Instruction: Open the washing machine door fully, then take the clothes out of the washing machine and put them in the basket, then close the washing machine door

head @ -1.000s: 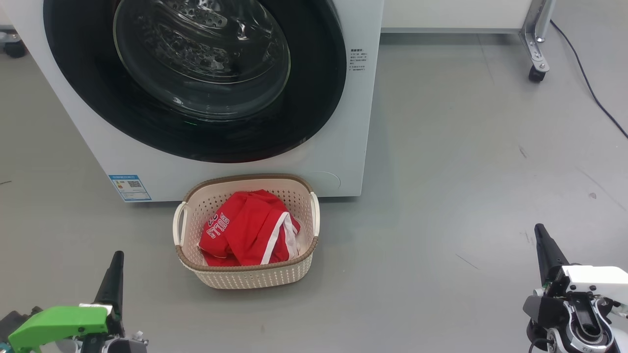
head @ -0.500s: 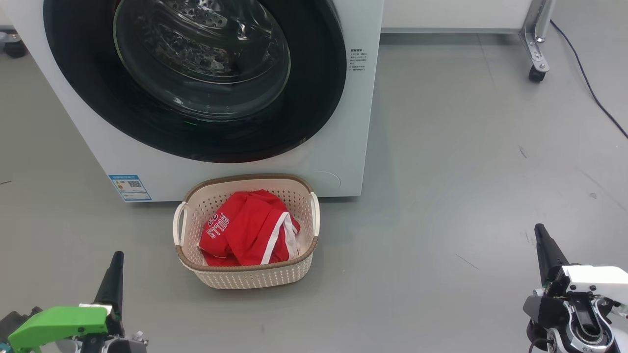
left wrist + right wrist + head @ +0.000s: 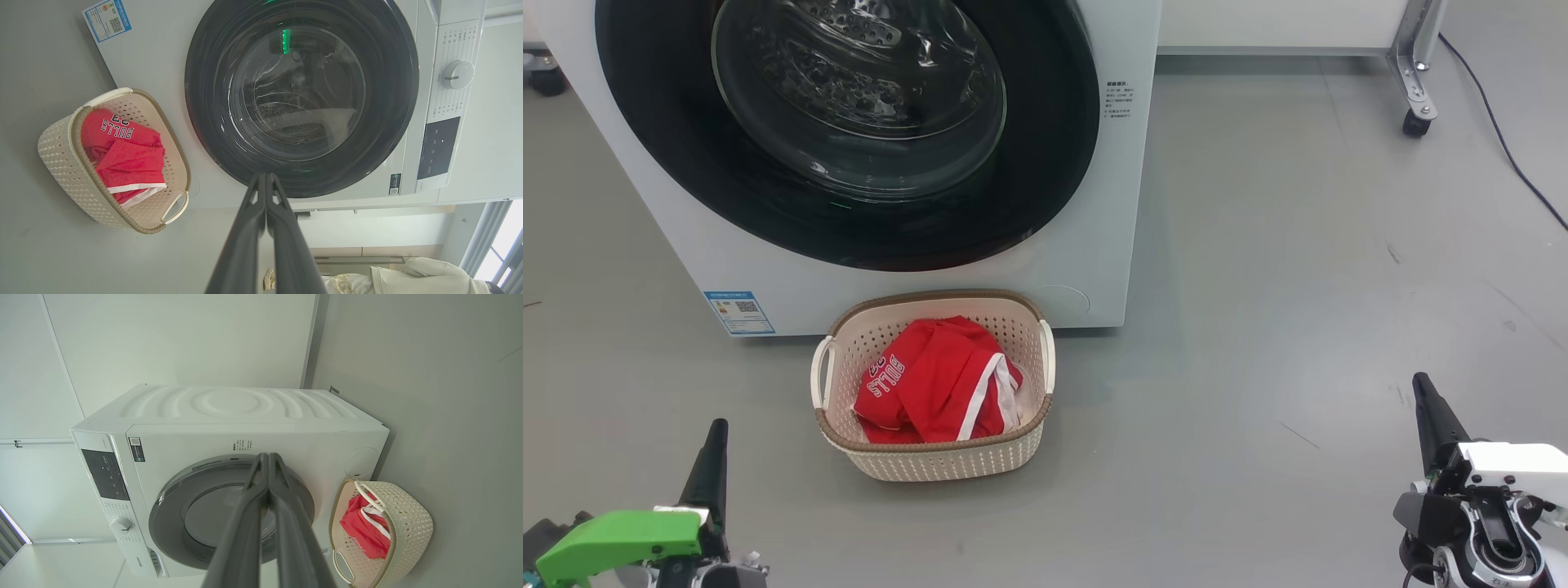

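Basket [image 3: 939, 464] sits just before washing machine [image 3: 1112, 204], wide grey floor [image 3: 1298, 286] rightward.

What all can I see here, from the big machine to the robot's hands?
washing machine: one, white, at the back
door: one, black with clear glass, shut on the machine
label: one, blue, machine's lower left corner
dial: one, white, machine's front near its top
basket: one, cream with brown rim, on the floor before the machine
clothes: one pile, red and white, in the basket
cable: one, black, floor at far right
wheeled leg: one, silver, far right at the back
left hand: one, dark fingers shut, empty, lower left
right hand: one, dark fingers shut, empty, lower right
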Controlling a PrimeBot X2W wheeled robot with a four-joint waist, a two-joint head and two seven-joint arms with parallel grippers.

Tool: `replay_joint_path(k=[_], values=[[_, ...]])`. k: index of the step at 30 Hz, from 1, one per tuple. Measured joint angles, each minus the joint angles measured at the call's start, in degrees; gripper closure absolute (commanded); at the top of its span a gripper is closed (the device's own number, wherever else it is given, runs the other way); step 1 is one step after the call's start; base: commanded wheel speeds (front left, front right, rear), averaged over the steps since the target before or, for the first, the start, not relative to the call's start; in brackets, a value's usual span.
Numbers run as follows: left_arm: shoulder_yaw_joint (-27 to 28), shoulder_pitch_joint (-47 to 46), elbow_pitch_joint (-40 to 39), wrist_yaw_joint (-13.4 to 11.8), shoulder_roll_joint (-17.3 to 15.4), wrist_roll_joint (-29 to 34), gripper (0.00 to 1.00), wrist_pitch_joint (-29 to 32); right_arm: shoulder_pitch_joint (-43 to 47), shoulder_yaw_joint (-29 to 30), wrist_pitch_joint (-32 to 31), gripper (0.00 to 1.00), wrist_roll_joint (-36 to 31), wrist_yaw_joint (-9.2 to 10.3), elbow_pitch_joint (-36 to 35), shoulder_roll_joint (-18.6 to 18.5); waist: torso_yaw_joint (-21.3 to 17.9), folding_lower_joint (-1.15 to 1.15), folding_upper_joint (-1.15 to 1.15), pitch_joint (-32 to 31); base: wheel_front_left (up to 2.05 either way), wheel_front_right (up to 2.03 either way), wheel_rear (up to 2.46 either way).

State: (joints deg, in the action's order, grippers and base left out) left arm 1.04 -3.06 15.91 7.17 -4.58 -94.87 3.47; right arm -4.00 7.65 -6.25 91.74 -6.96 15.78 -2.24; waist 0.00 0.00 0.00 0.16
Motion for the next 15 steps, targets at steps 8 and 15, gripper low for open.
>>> replay_joint_path(k=[8,15], values=[[0.02,-0.02,0.02,0.0,0.01,0.0,1.0,0.0,0.0,0.01,0.0,1.0,0.0,0.0,0.0,0.0,0.0,0.0,0.0,0.0,0.0,0.0,0.0],[0.07,-0.02,0.03,0.0,0.02,0.0,1.0,0.0,0.0,0.01,0.0,1.0,0.0,0.0,0.0,0.0,0.0,0.0,0.0,0.0,0.0,0.0,0.0]])
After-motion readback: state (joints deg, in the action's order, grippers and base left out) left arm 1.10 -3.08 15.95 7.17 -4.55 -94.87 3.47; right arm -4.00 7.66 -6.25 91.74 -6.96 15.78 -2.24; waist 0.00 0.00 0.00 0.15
